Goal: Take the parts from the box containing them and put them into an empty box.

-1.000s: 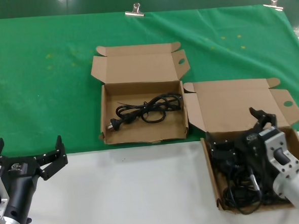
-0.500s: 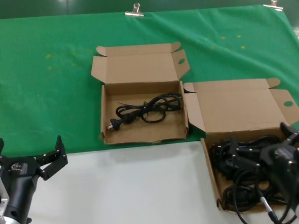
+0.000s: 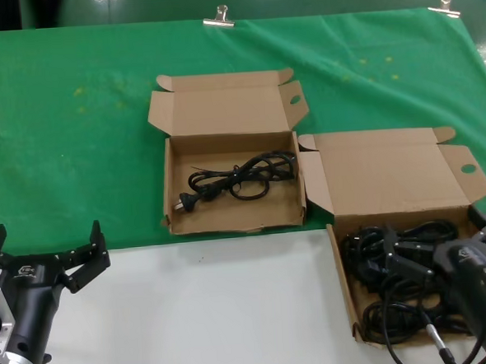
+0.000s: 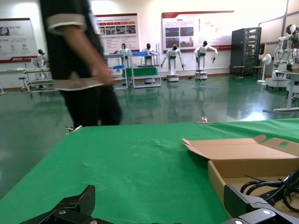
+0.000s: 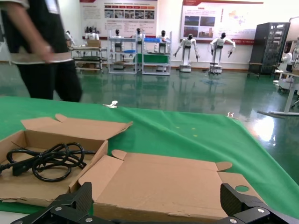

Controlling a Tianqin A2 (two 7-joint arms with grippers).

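The right gripper (image 3: pixel 446 256) hangs over the box containing them (image 3: pixel 340 263), which sits at the near right corner of the desk. Its fingers are spread wide and hold nothing; in the right wrist view both fingertips (image 5: pixel 70 203) stand far apart with empty air between them. The left gripper (image 3: pixel 45 256) is parked near the front left edge of the desk, its fingers likewise spread and empty.

The parts (image 3: pixel 398 288) lie as a tangle of black cable filling that box. One cord (image 3: pixel 238 176) already rests in the other, squarer box (image 3: pixel 169 191), which lies just beside the full one, further toward the middle of the desk on the green cloth (image 3: pixel 74 126).

Handling judgement: the cords appear light, limp and springy. Loops are likely to interlock, so lifting one may drag its neighbours. The moulded plugs are the only stiff parts, but few can be picked out in the tangle. The more dependable hold is across a bundled coil, where several strands run together; a single strand may slip between the fingers. A slow lift would let snagged loops fall free.
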